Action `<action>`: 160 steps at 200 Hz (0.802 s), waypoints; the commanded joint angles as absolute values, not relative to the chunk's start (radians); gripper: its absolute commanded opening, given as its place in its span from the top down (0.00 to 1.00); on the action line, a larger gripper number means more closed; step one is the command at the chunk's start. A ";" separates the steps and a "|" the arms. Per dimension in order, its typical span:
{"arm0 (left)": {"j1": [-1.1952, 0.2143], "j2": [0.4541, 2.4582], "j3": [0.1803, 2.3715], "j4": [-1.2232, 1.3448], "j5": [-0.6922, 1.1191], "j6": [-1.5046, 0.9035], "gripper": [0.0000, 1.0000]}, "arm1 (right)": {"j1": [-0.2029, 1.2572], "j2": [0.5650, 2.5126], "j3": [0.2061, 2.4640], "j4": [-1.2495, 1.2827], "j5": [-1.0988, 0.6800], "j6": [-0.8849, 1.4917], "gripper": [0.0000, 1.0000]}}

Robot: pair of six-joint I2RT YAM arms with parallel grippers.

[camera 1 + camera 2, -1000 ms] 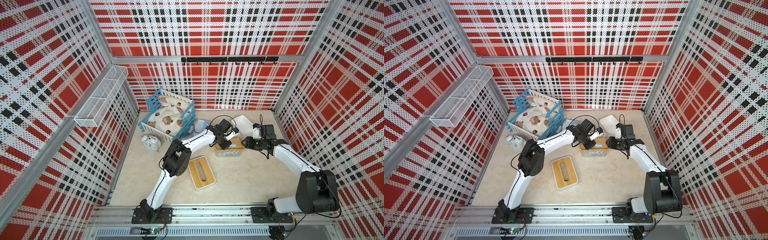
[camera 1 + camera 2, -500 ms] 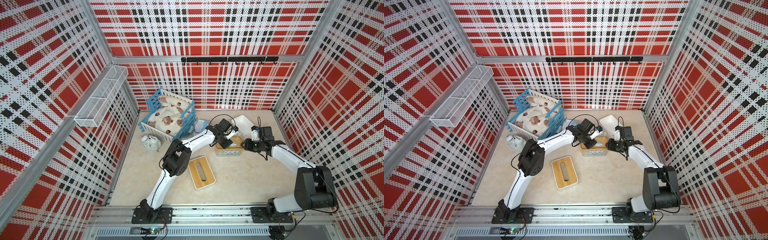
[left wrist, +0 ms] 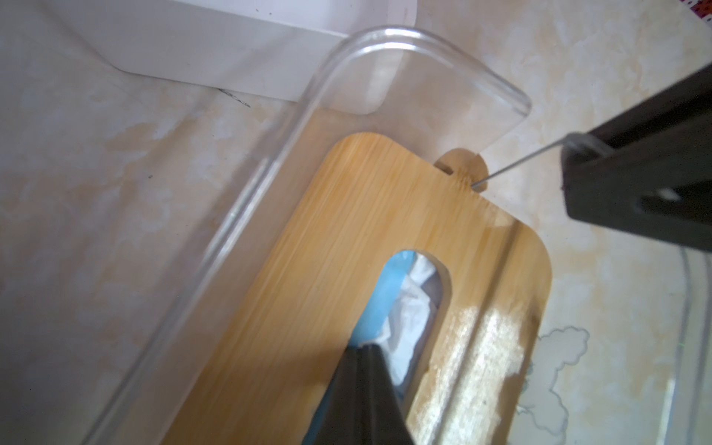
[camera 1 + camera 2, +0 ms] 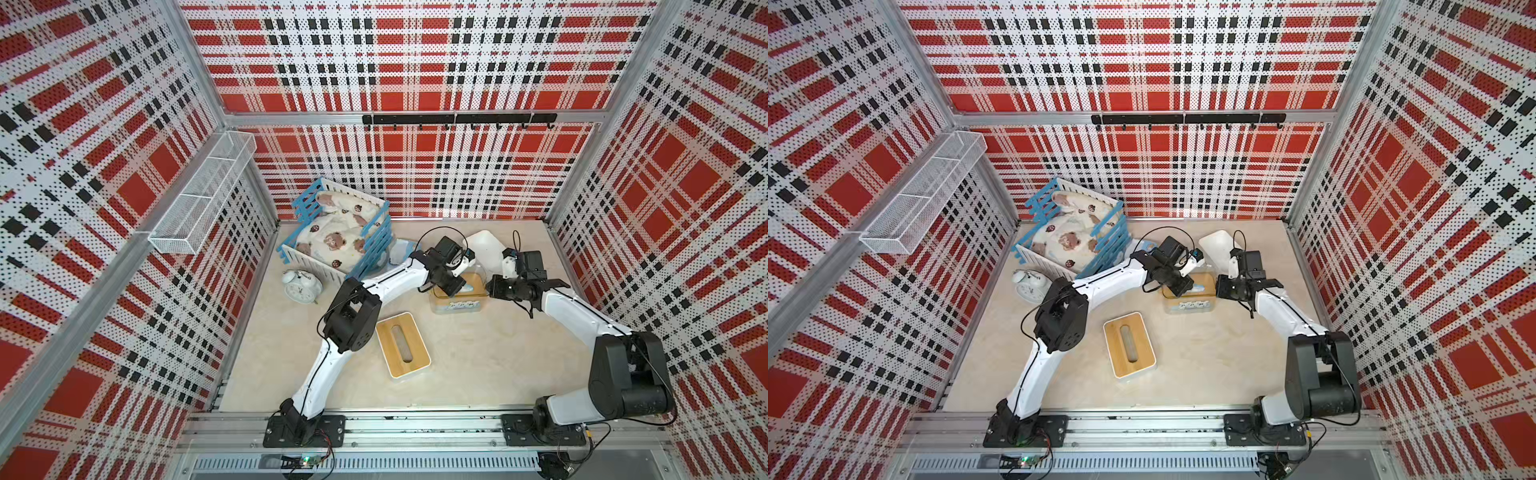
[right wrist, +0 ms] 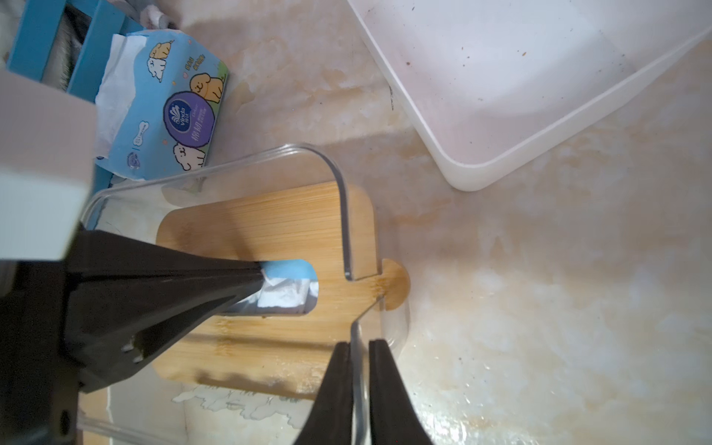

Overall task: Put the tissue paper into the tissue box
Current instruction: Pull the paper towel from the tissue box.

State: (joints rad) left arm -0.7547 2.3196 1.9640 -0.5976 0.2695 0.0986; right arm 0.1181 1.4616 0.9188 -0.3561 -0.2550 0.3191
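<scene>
Right wrist view, read with the left wrist view and both top views. The clear tissue box (image 5: 341,181) stood on the beige tabletop (image 5: 539,308) between the two arms. A bamboo plate (image 5: 269,227) with an oblong slot sat within its walls. The tissue paper (image 5: 287,294), a blue pack with white sheet, showed through that slot from beneath the plate. The left gripper (image 5: 261,278) had its fingers pressed together, tip at the slot, and appeared to pinch a raised peak of the white sheet. The right gripper (image 5: 358,343) straddled the box's clear end wall, one finger inside and one outside, closed with only the wall between them. A second pack (image 5: 169,104) lay just beside the box, toward the blue basket (image 4: 374,245). A white tray (image 5: 539,77) lay near the box. A bamboo-topped white box (image 4: 402,350) lay well apart, nearer the arm bases.
</scene>
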 commanded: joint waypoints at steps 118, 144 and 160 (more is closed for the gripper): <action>-0.687 2.250 1.909 -0.468 0.226 -0.039 1.00 | 0.176 1.487 0.950 -0.481 -0.160 0.276 1.00; -0.683 2.240 1.892 -0.463 0.208 -0.032 1.00 | 0.176 1.489 0.954 -0.483 -0.158 0.278 1.00; -0.681 2.229 1.882 -0.461 0.205 -0.025 1.00 | 0.176 1.489 0.958 -0.486 -0.160 0.280 1.00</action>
